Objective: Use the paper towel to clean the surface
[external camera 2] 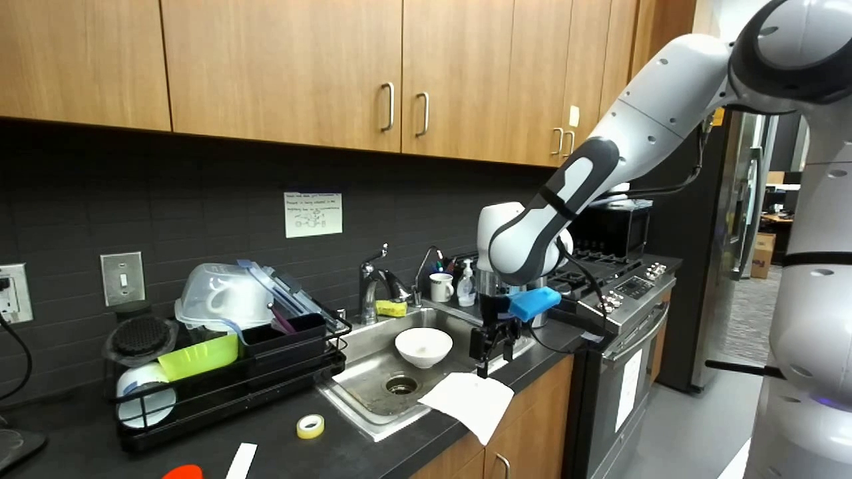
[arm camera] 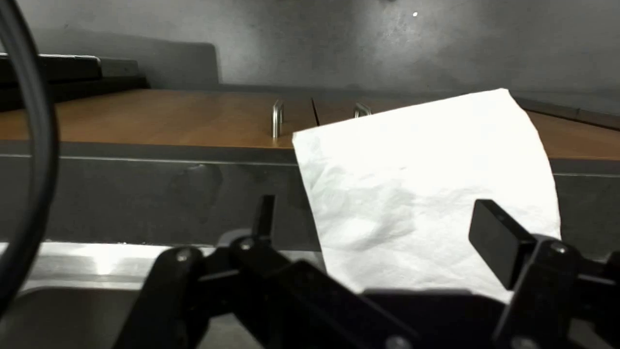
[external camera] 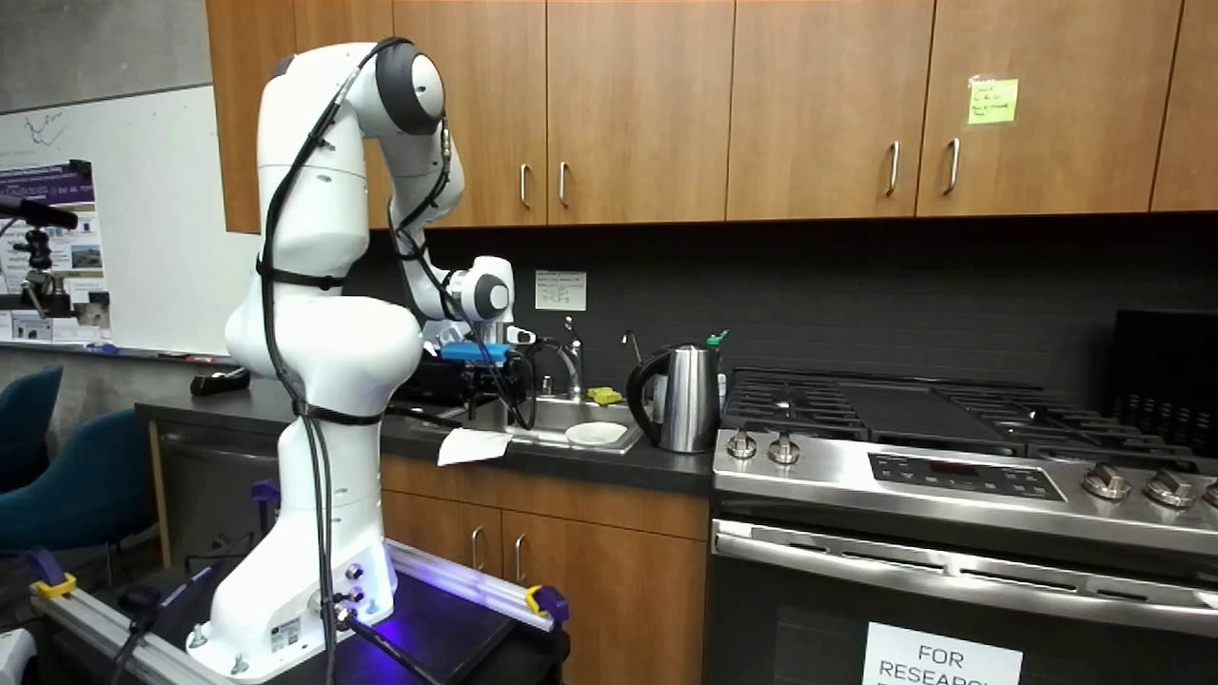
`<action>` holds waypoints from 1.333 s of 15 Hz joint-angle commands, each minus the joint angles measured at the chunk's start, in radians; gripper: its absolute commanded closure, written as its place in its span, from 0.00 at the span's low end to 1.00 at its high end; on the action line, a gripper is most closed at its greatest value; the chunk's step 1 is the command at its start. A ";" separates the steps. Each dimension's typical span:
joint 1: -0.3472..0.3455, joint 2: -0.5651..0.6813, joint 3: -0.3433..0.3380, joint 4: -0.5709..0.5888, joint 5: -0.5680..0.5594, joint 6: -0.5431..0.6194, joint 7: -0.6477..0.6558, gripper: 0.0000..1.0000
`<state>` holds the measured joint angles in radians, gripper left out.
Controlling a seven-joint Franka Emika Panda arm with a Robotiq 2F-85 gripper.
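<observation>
Presently, fingers: spread wide in the wrist view, pads well apart, with nothing pinched between them.
Paper towel: across the front strip of the bench, beneath and ahead of the fingers, its far end hanging past the front edge before the wooden cabinet doors.
Long axis: none clear; the towel looks nearly square, its sides running outward from the sink.
Offset: one side edge lies within the gap between the pads; the opposite side reaches beyond the pad at the right of the wrist view.
Coming move: probably down, then closing along the line of the bench edge; off centre like this, the towel may bunch from one side.
Wrist view alone: the pad gap and that offset; the towel's near edge is hidden there.
Exterior view: fingertips near the towel's sink-side edge, touching or not I cannot tell, and a white bowl in the sink.
Wiping: seemingly not yet begun.
</observation>
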<state>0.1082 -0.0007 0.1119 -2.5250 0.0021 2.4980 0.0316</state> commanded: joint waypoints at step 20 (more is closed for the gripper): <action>0.036 0.155 0.021 0.024 0.010 0.098 0.041 0.00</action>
<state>0.1460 0.1416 0.1331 -2.5047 0.0023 2.5817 0.0611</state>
